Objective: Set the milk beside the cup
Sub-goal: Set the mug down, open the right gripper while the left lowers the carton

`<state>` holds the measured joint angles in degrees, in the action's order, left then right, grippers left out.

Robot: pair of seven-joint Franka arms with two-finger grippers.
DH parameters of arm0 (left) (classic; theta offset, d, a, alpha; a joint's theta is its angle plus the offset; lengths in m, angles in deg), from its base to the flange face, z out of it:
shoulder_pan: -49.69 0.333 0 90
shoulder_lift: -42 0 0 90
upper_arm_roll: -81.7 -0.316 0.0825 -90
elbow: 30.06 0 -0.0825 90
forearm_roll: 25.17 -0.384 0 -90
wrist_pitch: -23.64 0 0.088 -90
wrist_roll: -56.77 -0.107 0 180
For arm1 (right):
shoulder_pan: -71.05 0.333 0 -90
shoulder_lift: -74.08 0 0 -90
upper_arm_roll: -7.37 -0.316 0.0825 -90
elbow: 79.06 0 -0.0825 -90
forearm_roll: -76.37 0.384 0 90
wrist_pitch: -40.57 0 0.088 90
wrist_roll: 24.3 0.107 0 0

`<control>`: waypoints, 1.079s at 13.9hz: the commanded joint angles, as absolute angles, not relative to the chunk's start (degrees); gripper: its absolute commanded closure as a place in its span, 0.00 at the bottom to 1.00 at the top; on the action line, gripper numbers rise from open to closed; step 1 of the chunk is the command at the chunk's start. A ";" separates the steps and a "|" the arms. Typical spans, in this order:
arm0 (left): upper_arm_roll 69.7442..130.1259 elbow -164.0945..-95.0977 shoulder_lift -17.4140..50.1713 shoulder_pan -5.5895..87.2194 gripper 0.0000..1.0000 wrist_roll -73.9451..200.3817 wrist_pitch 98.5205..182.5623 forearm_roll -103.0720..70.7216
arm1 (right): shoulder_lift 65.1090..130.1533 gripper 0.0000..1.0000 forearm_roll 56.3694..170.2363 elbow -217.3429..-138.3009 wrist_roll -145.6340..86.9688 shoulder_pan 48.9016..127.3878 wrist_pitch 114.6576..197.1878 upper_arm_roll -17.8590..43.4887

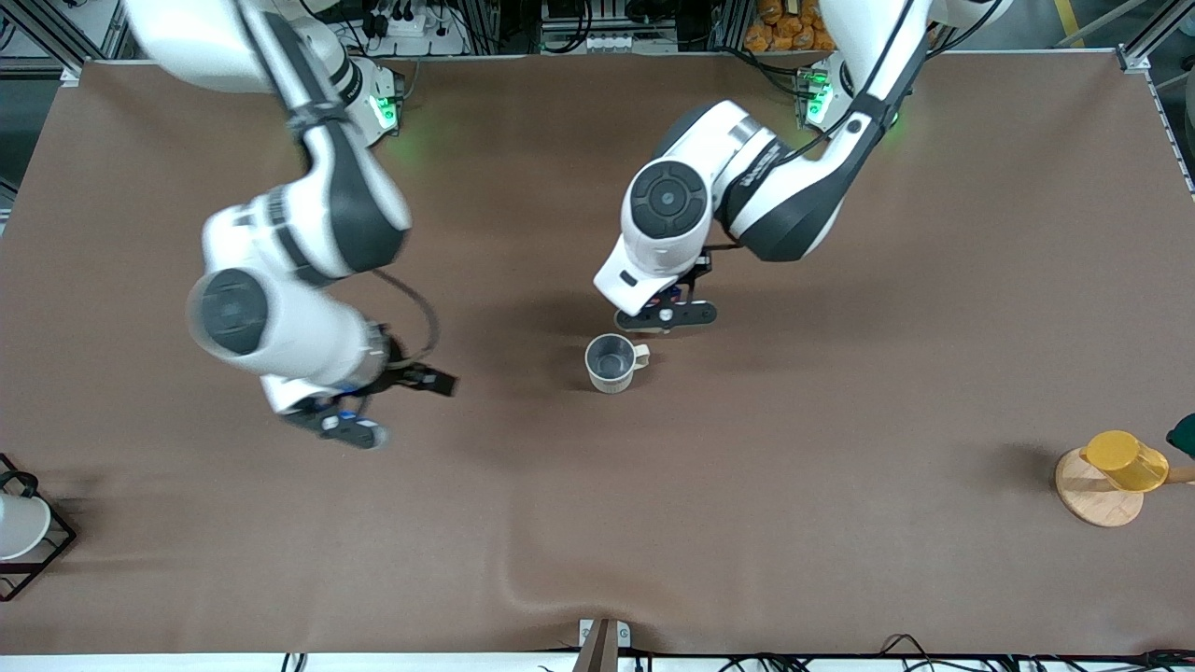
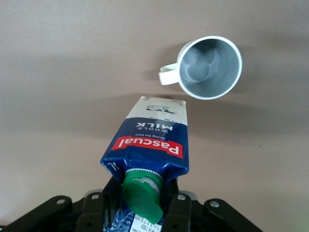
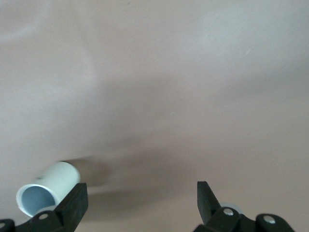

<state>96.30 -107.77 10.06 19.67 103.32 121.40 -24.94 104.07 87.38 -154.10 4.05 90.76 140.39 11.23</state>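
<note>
Over table [image 1: 840, 420] centre, left end effector [image 1: 668, 315] grips milk carton [image 2: 147, 147] just beside mug [image 1: 612, 362]. Placing step; next: lower carton upright, release. Right end effector [image 1: 341, 425] spread, empty, moves away.

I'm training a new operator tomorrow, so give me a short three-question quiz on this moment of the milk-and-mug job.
1. True or false: the milk carton already stands on the table.
2. Which pincer holds the carton: A) left pincer B) right pincer C) neither?
3. Fill in: the mug stands upright with its ____ pointing toward the left arm's end of the table.

Key
1. False. The left wrist view shows it gripped at its capped top, hanging over the table beside the mug.
2. A. The right pincer is open and empty, moving toward the right arm's end of the table.
3. Handle.
</note>
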 commanded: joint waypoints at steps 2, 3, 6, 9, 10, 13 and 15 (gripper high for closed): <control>95.50 -104.24 6.85 16.57 0.59 107.12 123.04 -24.20 | 100.80 0.00 86.74 -155.26 -10.90 83.19 137.34 10.09; 95.32 -104.07 6.32 16.03 0.59 107.65 123.57 -24.20 | 100.54 0.00 86.65 -155.35 -14.33 81.00 134.98 10.09; 95.41 -104.15 4.74 15.59 0.59 107.13 125.24 -24.55 | 99.22 0.00 86.92 -155.79 -24.27 74.93 133.47 10.00; 95.41 -104.33 3.94 15.24 0.50 105.29 125.86 -24.73 | 97.46 0.00 86.92 -156.76 -34.64 69.40 131.99 10.00; 95.41 -104.33 3.77 15.24 0.29 104.94 125.86 -24.73 | 96.67 0.00 86.92 -156.76 -36.85 68.07 129.80 10.00; 95.49 -104.33 6.04 15.24 0.00 105.54 124.64 -25.08 | 93.51 0.00 86.65 -156.76 -37.13 66.74 127.49 10.09; 95.67 -104.33 9.99 15.32 0.00 105.55 121.22 -24.91 | 91.05 0.00 86.56 -156.76 -37.13 66.56 126.18 10.09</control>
